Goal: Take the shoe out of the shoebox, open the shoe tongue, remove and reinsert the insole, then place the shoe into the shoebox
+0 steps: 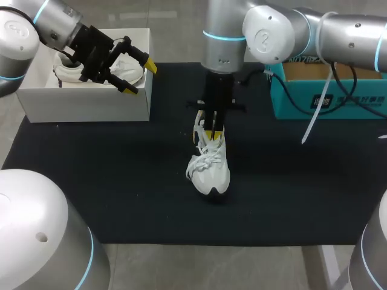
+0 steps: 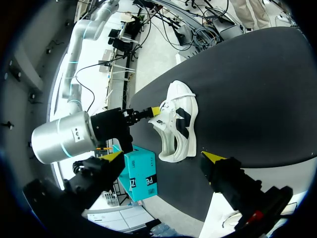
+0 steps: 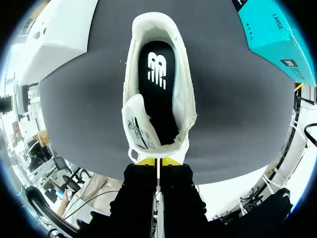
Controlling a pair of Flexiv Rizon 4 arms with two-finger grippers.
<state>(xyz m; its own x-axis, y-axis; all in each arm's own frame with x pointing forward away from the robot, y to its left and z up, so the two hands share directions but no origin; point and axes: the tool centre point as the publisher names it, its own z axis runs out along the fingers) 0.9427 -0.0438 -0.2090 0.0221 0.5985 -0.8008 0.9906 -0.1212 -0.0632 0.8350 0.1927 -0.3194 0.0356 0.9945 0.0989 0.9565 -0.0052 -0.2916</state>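
Observation:
A white shoe (image 1: 210,166) stands upright on the black mat (image 1: 121,181) mid-table, toe toward the front edge. My right gripper (image 1: 208,132) comes straight down onto its throat. In the right wrist view the right gripper (image 3: 158,160) is shut on a thin white edge at the base of the raised tongue (image 3: 136,124). Ahead of it, the black insole (image 3: 157,74) lies inside the shoe (image 3: 185,94). My left gripper (image 1: 139,78) hangs open over the white shoebox (image 1: 84,103) at the back left. The left wrist view shows the shoe (image 2: 178,124) with the right gripper (image 2: 157,110) on it.
A second white shoe (image 1: 130,69) lies in the shoebox under the left gripper. A teal box (image 1: 326,99) stands at the back right, with cables from my right arm hanging in front of it. Bare mat lies left, right and in front of the shoe.

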